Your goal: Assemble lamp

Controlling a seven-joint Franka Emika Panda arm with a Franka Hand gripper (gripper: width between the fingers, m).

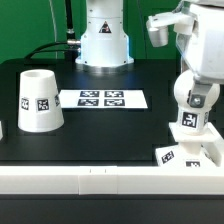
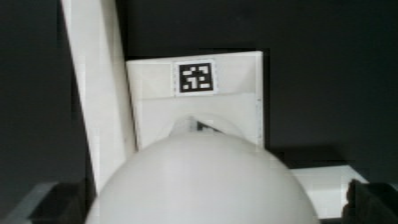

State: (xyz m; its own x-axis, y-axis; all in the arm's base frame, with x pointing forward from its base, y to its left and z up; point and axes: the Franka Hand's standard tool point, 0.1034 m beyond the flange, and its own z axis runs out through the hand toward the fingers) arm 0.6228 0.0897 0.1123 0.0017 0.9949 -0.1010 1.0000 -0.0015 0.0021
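The white tapered shade point(image 1: 40, 100) stands mouth-down on the black table at the exterior view's left, tags on its side. At the right, the flat square base point(image 1: 186, 154) lies close to the white front ledge. The arm reaches straight down over it. In the wrist view the rounded bulb point(image 2: 187, 178) stands on the base point(image 2: 222, 95), between the dark fingers point(image 2: 50, 203). My gripper point(image 2: 214, 202) is open, with a strip of base showing between the bulb and one finger. In the exterior view the gripper point(image 1: 192, 128) hides only the top of the bulb.
The marker board point(image 1: 103, 99) lies mid-table in front of the robot's white pedestal point(image 1: 105, 40). A white ledge point(image 1: 100, 180) runs along the table's front edge and shows as a white strip point(image 2: 98, 90) beside the base. A small white piece point(image 1: 2, 128) sits at the far left edge.
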